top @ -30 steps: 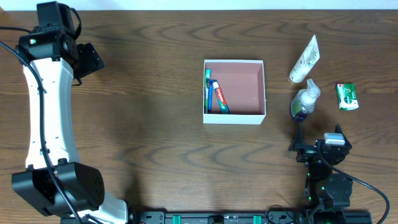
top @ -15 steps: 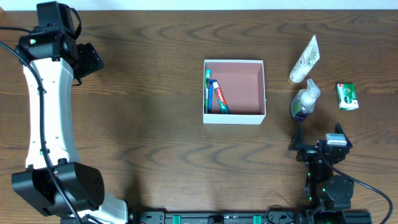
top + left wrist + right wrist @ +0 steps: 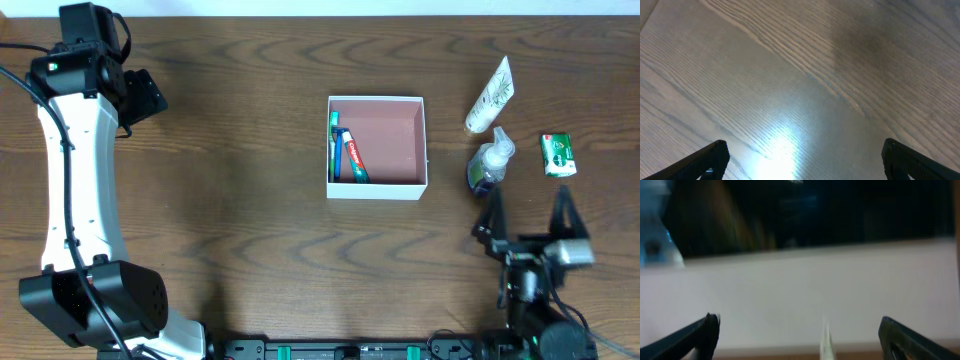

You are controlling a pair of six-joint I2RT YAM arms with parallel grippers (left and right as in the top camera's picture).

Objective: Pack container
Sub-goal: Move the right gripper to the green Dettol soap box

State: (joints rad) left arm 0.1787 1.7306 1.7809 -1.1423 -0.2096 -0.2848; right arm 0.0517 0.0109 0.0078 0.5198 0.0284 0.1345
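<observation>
**Right arm swings round near the loose toiletries; the box is only part filled**

A moment ago the right gripper [image 3: 528,195] sat open at about 5 o'clock from the container [image 3: 395,140]. Now it has turned, and its two fingers stand spread wide apart, pointing toward 12 o'clock, just below the pump bottle [image 3: 490,162]. Its own camera gives only a smear, so I'd say the arm is moving. Nothing sits between the fingers. To me this looks like the arm lifting clear of the table.

The left gripper [image 3: 802,155] has not shifted. It hangs far off at about 10 o'clock from the container, fingers spread, with only bare table [image 3: 250,200] beneath it.

The container sits near the middle of the table, in the same spot as before.

The count:
- One container.
- Inside it, against its 9 o'clock wall, two toothbrushes [image 3: 335,150] and one toothpaste tube [image 3: 355,160], lying side by side.
- Outside it, toward 3 o'clock, three things still wait: one white tube [image 3: 491,97], one pump bottle, and one small green packet [image 3: 558,155] farthest out.

That makes three packed and three to go, by my reckoning.
</observation>
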